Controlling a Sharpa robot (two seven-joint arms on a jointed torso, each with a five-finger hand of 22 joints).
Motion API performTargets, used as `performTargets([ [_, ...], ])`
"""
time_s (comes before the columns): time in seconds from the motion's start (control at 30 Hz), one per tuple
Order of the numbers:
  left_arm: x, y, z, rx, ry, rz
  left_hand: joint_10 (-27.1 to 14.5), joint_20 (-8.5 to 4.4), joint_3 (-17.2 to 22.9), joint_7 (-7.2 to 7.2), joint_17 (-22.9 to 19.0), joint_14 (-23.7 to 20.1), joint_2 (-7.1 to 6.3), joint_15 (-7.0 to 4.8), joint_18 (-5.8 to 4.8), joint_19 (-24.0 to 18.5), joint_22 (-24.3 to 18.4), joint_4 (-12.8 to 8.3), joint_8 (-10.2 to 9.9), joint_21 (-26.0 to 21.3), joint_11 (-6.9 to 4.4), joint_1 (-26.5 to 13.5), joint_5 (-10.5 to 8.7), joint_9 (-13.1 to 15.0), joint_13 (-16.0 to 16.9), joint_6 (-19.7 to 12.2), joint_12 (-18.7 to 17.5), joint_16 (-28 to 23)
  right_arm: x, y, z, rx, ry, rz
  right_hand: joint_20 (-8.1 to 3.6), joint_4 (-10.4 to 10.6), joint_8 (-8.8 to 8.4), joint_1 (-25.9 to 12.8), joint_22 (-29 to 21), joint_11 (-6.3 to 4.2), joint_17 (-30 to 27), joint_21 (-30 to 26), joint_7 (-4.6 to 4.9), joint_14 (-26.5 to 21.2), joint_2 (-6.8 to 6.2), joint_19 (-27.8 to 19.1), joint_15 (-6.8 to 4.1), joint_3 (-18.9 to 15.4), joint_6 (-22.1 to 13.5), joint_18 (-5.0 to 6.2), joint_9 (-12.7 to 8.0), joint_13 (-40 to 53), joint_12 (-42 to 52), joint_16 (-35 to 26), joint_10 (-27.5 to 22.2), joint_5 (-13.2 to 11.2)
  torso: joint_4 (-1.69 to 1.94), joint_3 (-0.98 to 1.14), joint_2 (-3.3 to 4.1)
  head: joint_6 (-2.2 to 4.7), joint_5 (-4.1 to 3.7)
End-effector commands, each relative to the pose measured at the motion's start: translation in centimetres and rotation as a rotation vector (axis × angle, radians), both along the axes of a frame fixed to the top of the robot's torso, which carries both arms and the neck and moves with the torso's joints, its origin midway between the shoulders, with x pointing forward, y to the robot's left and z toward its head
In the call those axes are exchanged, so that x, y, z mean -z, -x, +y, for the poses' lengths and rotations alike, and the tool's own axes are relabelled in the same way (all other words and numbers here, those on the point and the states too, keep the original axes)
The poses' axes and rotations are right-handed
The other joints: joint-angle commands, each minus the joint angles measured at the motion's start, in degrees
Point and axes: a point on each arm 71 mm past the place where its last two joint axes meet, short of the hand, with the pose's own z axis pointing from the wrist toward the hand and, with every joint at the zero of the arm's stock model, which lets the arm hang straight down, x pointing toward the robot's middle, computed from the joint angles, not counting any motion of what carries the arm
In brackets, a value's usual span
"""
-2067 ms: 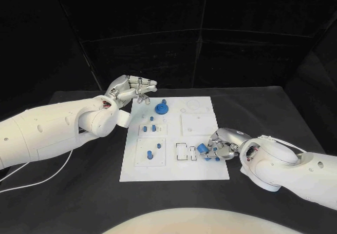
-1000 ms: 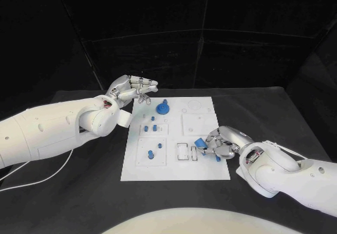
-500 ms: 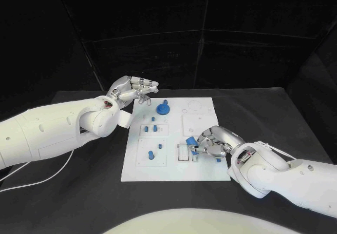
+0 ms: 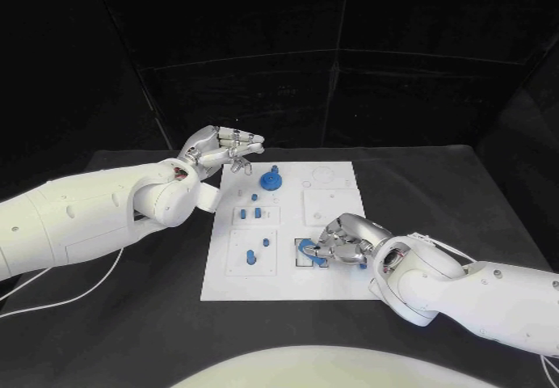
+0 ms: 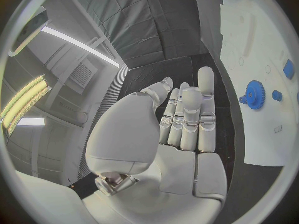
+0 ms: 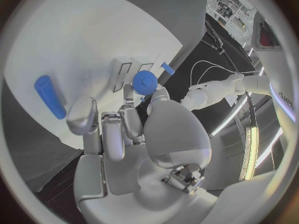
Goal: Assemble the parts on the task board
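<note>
So the white task board (image 4: pixel 279 230) is laid flat in the middle of the black worktop (image 4: pixel 466 194), and a round blue part (image 6: pixel 146 81) is pinched in the fingertips of the right hand (image 4: pixel 338 242), which is held low over the board's near-right area, right by the pair of narrow rectangular slots (image 6: pixel 127 74). It's probably being lined up for seating there, though whether it's touching the board yet can't be told. A blue rod-shaped part (image 6: pixel 50 97) is seen lying loose on the board just beside that hand, likely parked there for a later step. The left hand (image 4: pixel 219 147) is kept up off the board at its far-left corner, fingers curled in together with nothing visibly held, presumably parked out of the way so the working side isn't crowded. Near it, a blue gear (image 4: pixel 271 179) is already stood on the board, and a few small blue pegs (image 4: pixel 250 213) are sat in the recesses down the left column, so some seats look done and some open outlines are left to be filled.
</note>
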Motion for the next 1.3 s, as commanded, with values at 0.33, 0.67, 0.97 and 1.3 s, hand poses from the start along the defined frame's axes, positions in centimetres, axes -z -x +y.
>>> performTargets([
  [0.33,-0.09,0.02,-0.13,0.012,0.01,0.001,-0.35,0.22,-0.38,-0.01,-0.05,-0.27,0.15,-0.06,0.35,0.01,-0.05,0.11,0.21,-0.25,0.07,0.15,0.11,-0.02,0.07,-0.56,0.22,0.04,0.04,-0.27,0.27,0.019,0.004,-0.002,0.03,0.24,0.58,-8.25,-1.54,-0.2,11.98,-0.86,0.28,5.41,-0.19,-0.87,-0.33,-3.42,-0.34,-0.6,1.2,-2.84,-3.41,0.34,-2.07,-15.21,-0.05,-0.02,-0.02,0.1,0.11],
  [0.67,-0.1,0.05,0.0,0.009,0.009,0.002,-0.35,0.22,-0.38,-0.01,-0.05,-0.27,0.15,-0.06,0.35,0.01,-0.05,0.11,0.21,-0.25,0.07,0.15,0.11,-0.02,0.07,-0.56,0.22,0.04,-0.16,0.02,0.72,-0.013,-0.006,-0.008,0.09,0.21,0.73,-10.03,-1.27,-0.18,12.08,-0.78,0.29,5.44,-0.22,-0.75,-0.28,-2.8,-0.42,-0.65,1.54,-2.28,-3.08,0.38,-1.67,-16.02,-0.07,-0.01,0.0,0.05,0.09],
  [0.97,-0.11,0.09,0.12,0.008,0.008,0.003,-0.35,0.22,-0.38,-0.01,-0.05,-0.27,0.15,-0.06,0.35,0.01,-0.05,0.11,0.21,-0.25,0.07,0.15,0.11,-0.02,0.07,-0.56,0.22,0.04,-0.34,0.47,0.88,-0.048,-0.01,-0.002,-0.09,0.09,1.34,-9.72,0.14,-0.54,12.63,-0.05,-0.13,5.56,0.95,0.01,-0.54,-2.23,0.58,-0.88,2.08,-0.3,-1.42,0.6,-0.03,-14.31,-0.08,-0.01,-0.04,-0.1,0.11],
  [1.3,-0.11,0.1,0.2,0.007,0.008,0.003,-0.35,0.22,-0.38,-0.01,-0.05,-0.27,0.15,-0.06,0.35,0.01,-0.05,0.11,0.21,-0.25,0.07,0.15,0.11,-0.02,0.07,-0.56,0.22,0.04,-0.38,0.62,0.43,-0.052,-0.002,0.0,-0.35,-0.03,1.48,-9.1,0.85,-0.81,12.96,0.35,-0.42,5.64,1.89,0.37,-0.8,-2.39,1.04,-1.0,2.43,0.37,-0.97,0.73,0.57,-11.62,-0.04,-0.02,-0.04,-0.22,0.09],
])
